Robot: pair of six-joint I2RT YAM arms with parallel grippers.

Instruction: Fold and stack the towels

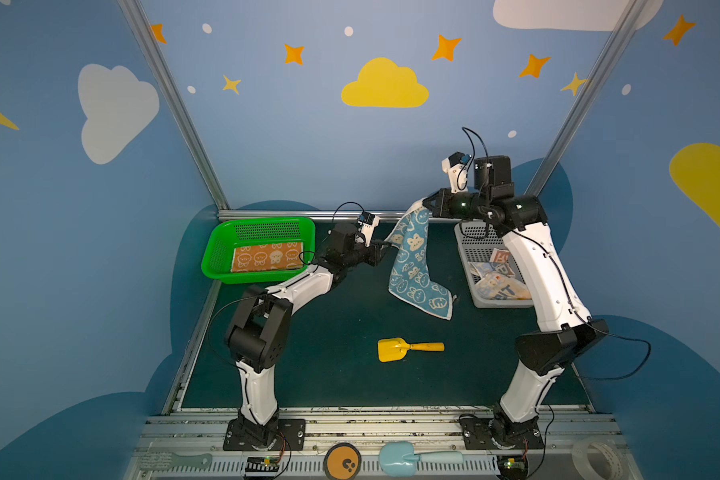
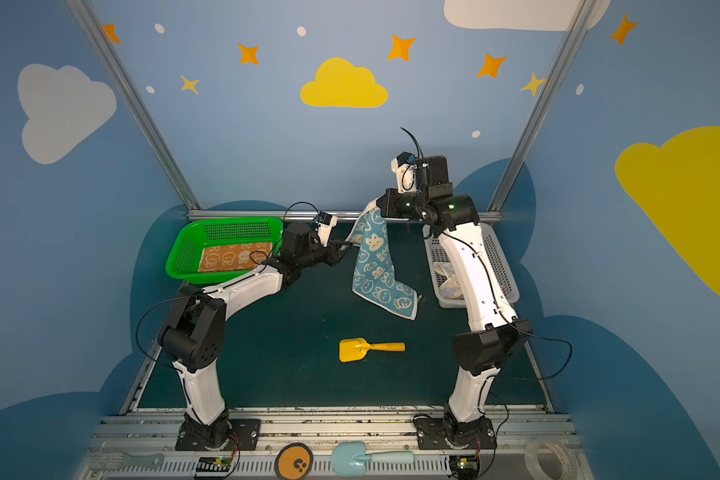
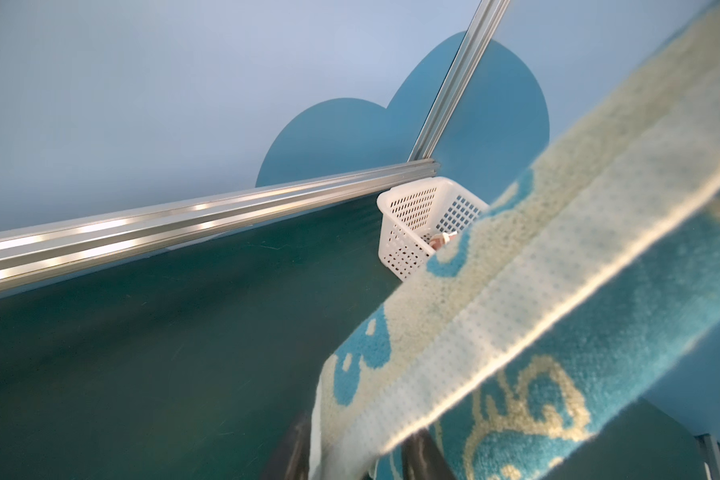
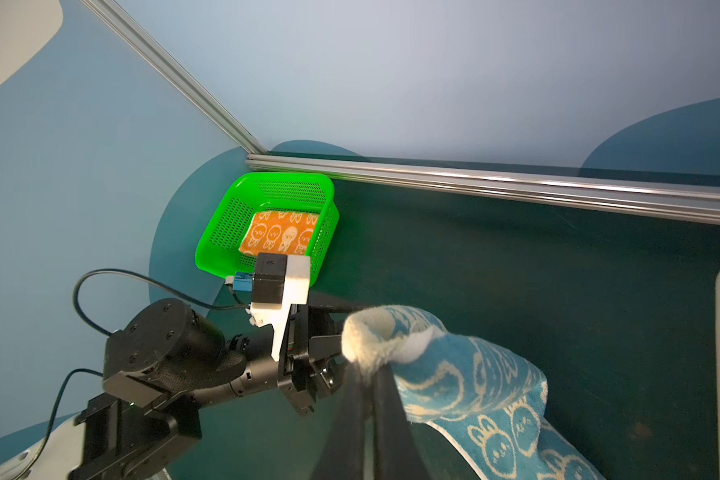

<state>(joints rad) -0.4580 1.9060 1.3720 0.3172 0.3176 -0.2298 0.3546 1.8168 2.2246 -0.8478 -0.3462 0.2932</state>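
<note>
A blue towel [image 1: 412,266] [image 2: 375,266] with cream rabbit faces hangs above the mat. Its lower corner touches the mat. My right gripper [image 1: 422,204] [image 4: 368,370] is shut on its bunched top corner. My left gripper [image 1: 385,245] [image 3: 356,440] is lower and to the left, part open at the towel's side hem [image 3: 516,311], which is pulled out toward it. The orange towel [image 1: 267,257] [image 4: 283,232] lies folded flat in the green basket [image 1: 262,222]. A cream towel with block letters [image 1: 495,276] lies crumpled in the white basket [image 1: 468,245], partly hidden by my right arm.
A yellow toy shovel [image 1: 408,348] lies on the dark green mat in front of the hanging towel. A metal rail [image 3: 184,224] runs along the back wall. On the front ledge are a light blue shovel [image 1: 412,457], an orange disc [image 1: 341,461] and a tape roll [image 1: 595,457].
</note>
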